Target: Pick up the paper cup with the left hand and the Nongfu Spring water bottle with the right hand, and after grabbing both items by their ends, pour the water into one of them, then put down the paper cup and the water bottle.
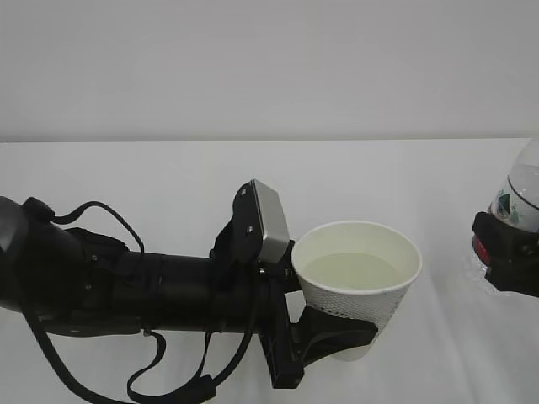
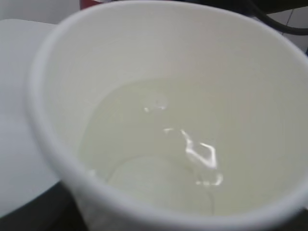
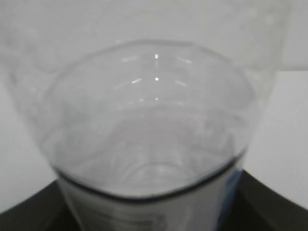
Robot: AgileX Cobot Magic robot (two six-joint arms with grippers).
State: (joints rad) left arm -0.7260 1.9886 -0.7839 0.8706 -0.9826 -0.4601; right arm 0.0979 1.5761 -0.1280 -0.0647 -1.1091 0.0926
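The white paper cup (image 1: 360, 290) is held upright above the table, and my left gripper (image 1: 347, 333) is shut on its lower part. Faintly yellowish water (image 1: 354, 271) fills about half of it. In the left wrist view the paper cup's rim (image 2: 53, 144) fills the frame, with the water (image 2: 159, 144) glinting inside. At the far right, my right gripper (image 1: 508, 252) is shut on the Nongfu Spring water bottle (image 1: 524, 187), which the frame edge cuts off. The right wrist view looks along the clear bottle (image 3: 154, 115), with black fingers (image 3: 276, 207) at the lower corners.
A white table (image 1: 168, 181) spreads under both arms and meets a plain white wall behind. The left arm with its cables and grey box module (image 1: 269, 223) reaches in from the lower left. A gap of bare table separates cup and bottle.
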